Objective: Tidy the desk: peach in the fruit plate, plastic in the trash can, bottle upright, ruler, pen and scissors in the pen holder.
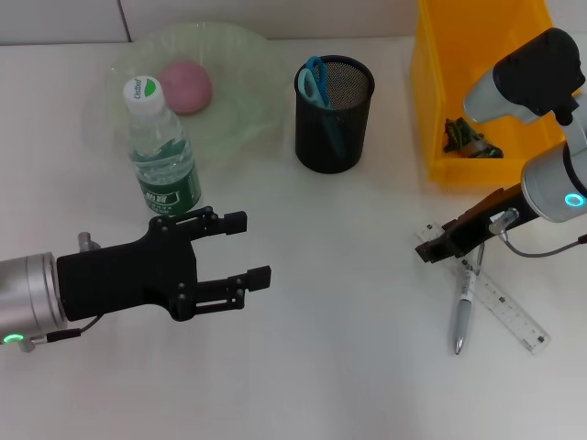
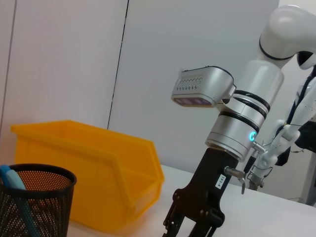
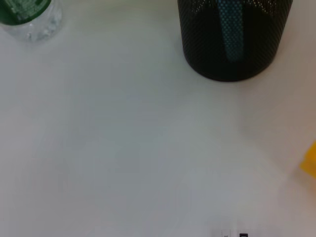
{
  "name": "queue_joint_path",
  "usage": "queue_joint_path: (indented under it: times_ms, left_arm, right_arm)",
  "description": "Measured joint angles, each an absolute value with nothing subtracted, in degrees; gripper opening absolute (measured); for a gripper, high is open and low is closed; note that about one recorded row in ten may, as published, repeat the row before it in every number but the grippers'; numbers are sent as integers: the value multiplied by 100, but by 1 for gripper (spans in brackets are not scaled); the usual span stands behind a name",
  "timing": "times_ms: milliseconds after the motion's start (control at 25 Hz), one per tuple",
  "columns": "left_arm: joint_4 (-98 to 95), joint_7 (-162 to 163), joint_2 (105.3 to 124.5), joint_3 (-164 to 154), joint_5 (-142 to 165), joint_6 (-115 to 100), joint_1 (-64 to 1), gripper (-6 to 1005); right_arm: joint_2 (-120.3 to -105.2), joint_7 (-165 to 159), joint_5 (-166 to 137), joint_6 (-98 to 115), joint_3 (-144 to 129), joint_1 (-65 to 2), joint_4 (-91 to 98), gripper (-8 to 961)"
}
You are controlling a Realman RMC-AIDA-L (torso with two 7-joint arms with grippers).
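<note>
Nearest the camera, at lower left of the head view, the left gripper (image 1: 246,247) is seen above the white desk (image 1: 321,367) w/ its two black fingers apart and nothing between them. Just above it in the frame the bottle (image 1: 163,151) is stood upright, white cap on top, green label on its side. Behind the bottle, at upper left, the fruit plate (image 1: 248,82) is seen, pale green, w/ the pink peach (image 1: 187,86) lying in it.

At top middle the pen holder (image 1: 334,115), a black mesh cup, is stood on the desk, and the blue scissors (image 1: 315,81) are stuck in it, handles up. At upper right the yellow trash can (image 1: 477,82) is found, w/ a crumpled bit of plastic (image 1: 470,139) inside at its bottom.

At right of the head view the right gripper (image 1: 429,247) is held low, right by the top ends of the pen (image 1: 464,312) and the ruler (image 1: 500,307). Its fingers are apart. Pen and ruler are lying flat on the desk at lower right, crossed near their top ends. In the right wrist view the holder base, the bottle base, a corner of the yellow trash can and bare desk are shown.
</note>
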State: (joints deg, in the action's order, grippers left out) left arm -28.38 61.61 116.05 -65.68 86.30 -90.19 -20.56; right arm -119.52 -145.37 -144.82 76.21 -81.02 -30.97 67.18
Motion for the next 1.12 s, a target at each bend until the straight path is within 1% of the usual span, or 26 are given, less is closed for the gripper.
queue_joint_path:
  times_ms: [120,240,400,600,640,680,800,840,880,960,1000,1040,1120]
  left_arm:
    - [-2838,6159,11612,-6581,8631,-9008,-2058,785]
    - [-2838,6153,11619,-6573,8631,-9002,-2053,785]
    - [-2838,6152,11619,-6578,8631,-8999,-2038,785]
    - [-2838,6152,11619,-6577,8631,-9000,-2000,785]
    - [-2841,6153,11619,-6570,8631,-9009,-1995,785]
    - [-2841,6153,11619,-6570,8631,-9009,-1995,785]
    - [-2847,6159,11619,-6569,8631,-9030,-1995,785]
    - [-2847,6159,11621,-6568,8631,-9034,-1995,785]
    - [-2847,6159,11621,-6568,8631,-9034,-1995,785]
    - [-2846,6159,11625,-6567,8631,-9031,-1998,785]
    - [-2844,6159,11628,-6569,8631,-9024,-2002,785]
    - [-2841,6159,11633,-6570,8631,-9012,-2010,785]
    - [-2840,6159,11634,-6570,8631,-9010,-2012,784]
  right_arm:
    - [-11957,-14538,-14464,7567,-8109,-3073,6759,598]
    - [-11959,-14537,-14445,7562,-8111,-3022,6879,406]
    - [-11962,-14537,-14440,7577,-8113,-2978,6978,395]
    - [-11963,-14374,-14046,7637,-7949,-2711,7577,381]
    - [-11962,-14130,-13548,7757,-7588,-2573,7937,378]
    - [-11962,-14130,-13548,7757,-7588,-2573,7937,378]
    - [-11958,-13547,-12301,7878,-6794,-2384,8186,377]
    - [-11939,-12881,-11130,7838,-6290,-2263,8021,377]
    - [-11939,-12881,-11130,7838,-6290,-2263,8021,377]
    - [-11931,-11824,-9819,7727,-6012,-2193,7604,377]
    - [-11932,-11416,-9401,7665,-5973,-2195,7383,377]
    - [-11936,-10351,-8359,7489,-5952,-2259,6720,377]
    - [-11936,-9861,-7945,7411,-5965,-2341,6364,377]
